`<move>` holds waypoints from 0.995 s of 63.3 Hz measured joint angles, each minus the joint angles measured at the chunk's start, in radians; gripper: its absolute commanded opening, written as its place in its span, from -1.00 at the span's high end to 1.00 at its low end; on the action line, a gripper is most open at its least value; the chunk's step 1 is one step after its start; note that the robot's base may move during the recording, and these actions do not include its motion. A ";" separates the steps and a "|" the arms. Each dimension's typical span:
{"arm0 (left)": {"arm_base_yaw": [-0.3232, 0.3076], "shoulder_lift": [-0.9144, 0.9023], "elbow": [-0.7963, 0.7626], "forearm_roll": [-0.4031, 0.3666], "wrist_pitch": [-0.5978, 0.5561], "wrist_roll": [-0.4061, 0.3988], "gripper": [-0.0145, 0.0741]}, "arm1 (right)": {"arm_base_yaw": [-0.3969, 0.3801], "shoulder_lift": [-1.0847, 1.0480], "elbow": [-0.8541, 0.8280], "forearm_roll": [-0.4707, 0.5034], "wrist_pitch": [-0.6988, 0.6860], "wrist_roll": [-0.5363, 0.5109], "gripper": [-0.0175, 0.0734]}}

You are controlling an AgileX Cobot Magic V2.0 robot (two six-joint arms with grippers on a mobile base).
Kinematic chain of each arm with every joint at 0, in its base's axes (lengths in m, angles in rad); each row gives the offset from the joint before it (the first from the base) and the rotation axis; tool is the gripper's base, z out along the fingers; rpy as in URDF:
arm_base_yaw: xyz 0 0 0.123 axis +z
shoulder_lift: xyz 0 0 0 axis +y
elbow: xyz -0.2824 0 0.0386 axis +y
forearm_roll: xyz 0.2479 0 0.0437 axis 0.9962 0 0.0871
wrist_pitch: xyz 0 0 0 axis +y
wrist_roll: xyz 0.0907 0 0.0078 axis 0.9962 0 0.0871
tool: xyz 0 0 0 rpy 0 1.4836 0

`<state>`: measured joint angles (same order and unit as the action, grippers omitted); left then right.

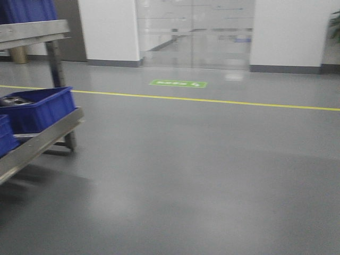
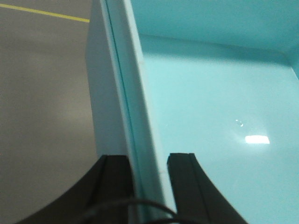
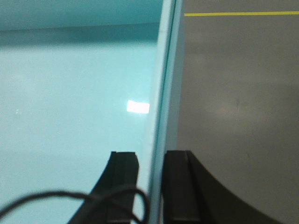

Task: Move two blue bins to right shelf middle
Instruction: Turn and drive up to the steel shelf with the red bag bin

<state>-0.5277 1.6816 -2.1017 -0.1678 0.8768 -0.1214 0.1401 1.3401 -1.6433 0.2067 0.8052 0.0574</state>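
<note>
Carrying one bin between both arms right now.

Left gripper (image 2: 147, 161): fingers narrowed onto the left wall of the held bin (image 2: 210, 102), one outside and one inside, with only the wall between them. Right gripper (image 3: 150, 157): same grip on the opposite wall, fingers either side of the rim. I assume it's the same bin, but no single view shows both grips.

The held bin reads teal on both wrist cams. I see nothing inside it, just bare floor and walls with a bright lamp reflection (image 3: 138, 107) on the bottom. It's hanging over grey floor (image 2: 42, 93), with a yellow line (image 3: 240, 13) further out. It's not visible on the front cam. A loose black cable (image 3: 70, 196) droops across the bottom of the right wrist view.

On the front cam the right shelf (image 1: 42, 139) is at the left edge of the frame, with steel rails and a grey upright. It's too blurred to make out holes.
- Lower level: a blue bin (image 1: 45, 111) sits against the front rail, with something dark and metallic in it that I can't identify.
- A second blue bin (image 1: 5, 137) is just beside it, cut off by the frame, so I can't tell the contents.
- Top level: another blue container (image 1: 26, 9), with only its lower wall showing.

The rest of the front cam shows open floor, the yellow line, a green floor sticker (image 1: 178, 83) and glass doors (image 1: 194, 34) behind. The frame is slightly smeared.
</note>
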 measured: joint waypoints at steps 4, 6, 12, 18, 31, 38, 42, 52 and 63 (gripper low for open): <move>0.000 0.000 0.000 -0.002 -0.020 0.004 0.92 | 0.000 0.000 0.000 0.000 -0.010 0.000 0.95; 0.000 0.000 0.000 -0.002 -0.031 0.008 0.92 | 0.000 0.000 0.000 0.000 -0.015 0.000 0.95; 0.000 0.000 0.000 -0.004 -0.053 0.015 0.92 | 0.000 0.000 0.000 0.000 -0.022 0.000 0.95; 0.000 0.000 0.000 -0.004 -0.060 0.017 0.92 | 0.000 0.000 0.000 0.000 -0.026 0.000 0.95; 0.000 0.000 0.000 -0.004 -0.072 0.019 0.92 | 0.000 0.000 0.000 0.000 -0.026 0.000 0.95; 0.000 0.000 0.000 -0.004 -0.077 0.021 0.92 | 0.000 0.000 0.000 0.000 -0.026 0.000 0.95; 0.000 0.000 0.000 -0.004 -0.081 0.021 0.92 | 0.000 0.000 0.000 0.000 -0.026 0.002 0.95; 0.000 0.000 0.000 -0.004 -0.085 0.023 0.92 | 0.000 0.000 0.000 0.000 -0.026 0.004 0.95; 0.000 0.000 0.000 -0.004 -0.099 0.023 0.92 | 0.000 0.000 0.000 0.000 -0.024 0.004 0.95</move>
<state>-0.5277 1.6816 -2.1017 -0.1718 0.7776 -0.0980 0.1401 1.3401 -1.6433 0.2067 0.7810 0.0613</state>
